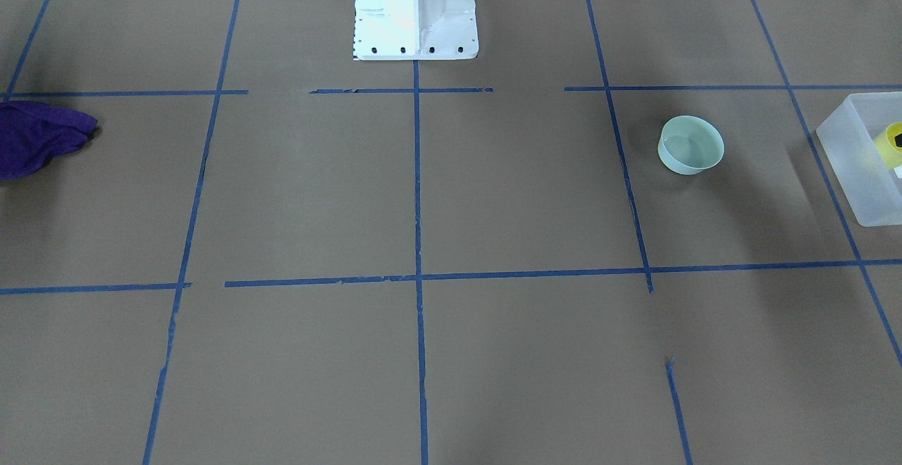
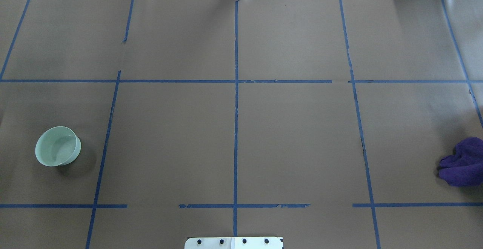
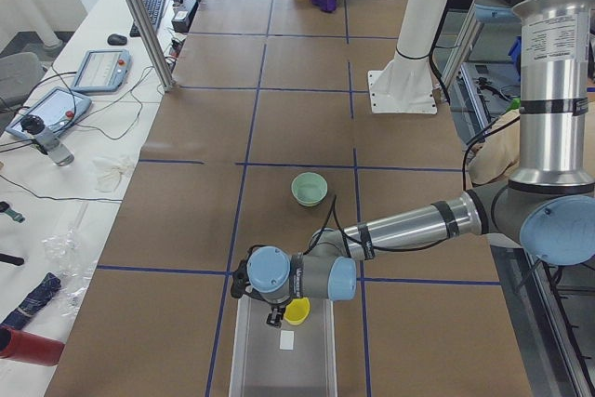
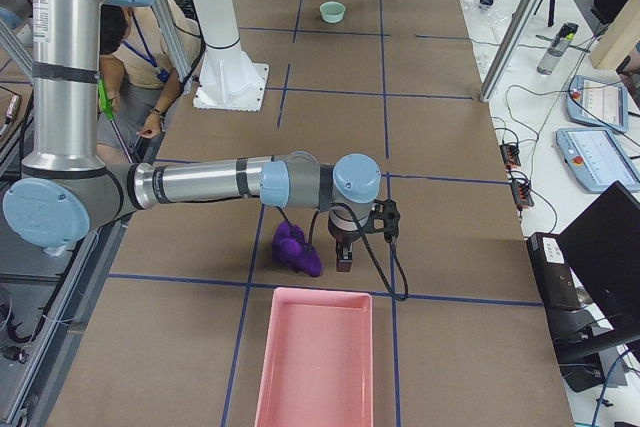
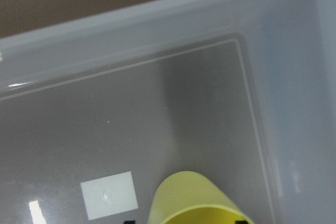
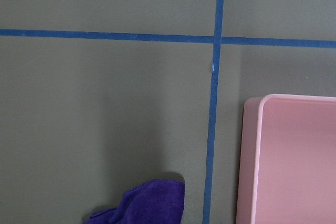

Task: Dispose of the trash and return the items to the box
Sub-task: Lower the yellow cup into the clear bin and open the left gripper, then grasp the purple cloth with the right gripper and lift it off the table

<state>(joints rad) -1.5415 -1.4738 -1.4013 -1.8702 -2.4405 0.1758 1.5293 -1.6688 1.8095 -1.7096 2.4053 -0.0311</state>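
Left wrist cam: yellow cup [image 5: 194, 200] inside box [image 5: 157, 19], near white label [image 5: 109, 195] | left claw [image 3: 275, 316] at cup, grip can't tell | right claw [image 4: 343, 259] over bench [image 4: 450, 147] beside purple cloth [image 4: 298, 249], spread/pressed can't tell

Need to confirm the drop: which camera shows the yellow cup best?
Exterior left: most of the yellow cup shows, at the far end of the box. Front-facing crops it at the frame edge, left wrist catches only part, exterior right shows a far speck; overhead and right wrist miss it.
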